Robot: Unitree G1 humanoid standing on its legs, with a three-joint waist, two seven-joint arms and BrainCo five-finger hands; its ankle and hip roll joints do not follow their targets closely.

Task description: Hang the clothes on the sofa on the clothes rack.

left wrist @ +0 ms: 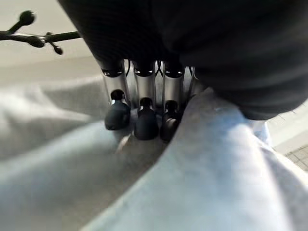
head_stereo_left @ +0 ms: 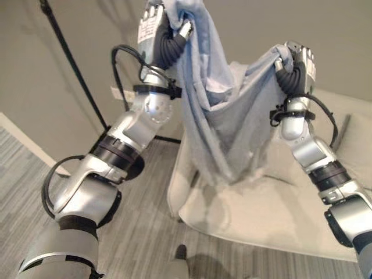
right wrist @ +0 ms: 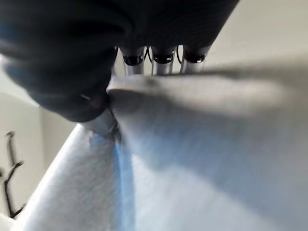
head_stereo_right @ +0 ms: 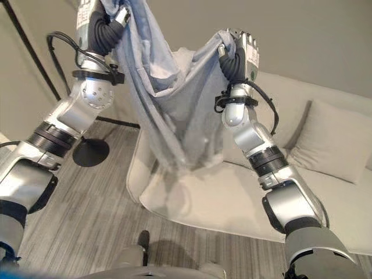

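I see both arms raised. The left hand [head_stereo_left: 156, 29] has its fingers [left wrist: 144, 122] curled into one upper edge of the pale blue garment [head_stereo_left: 224, 122]; the right hand [head_stereo_right: 239, 55] is clamped on the opposite edge. The garment hangs between them in a sagging fold, clear above the cream sofa [head_stereo_right: 232, 203] seat. A cushion [head_stereo_right: 331, 142] rests against the sofa back. The black clothes rack [head_stereo_right: 87, 148] stands on grey striped carpet [head_stereo_left: 145, 192] beside the sofa's end, against a beige wall [head_stereo_left: 87, 35].

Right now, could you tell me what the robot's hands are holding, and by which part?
Both hold one light blue garment lifted above the sofa: the left hand and right hand each grip bunched cloth at its upper edge.
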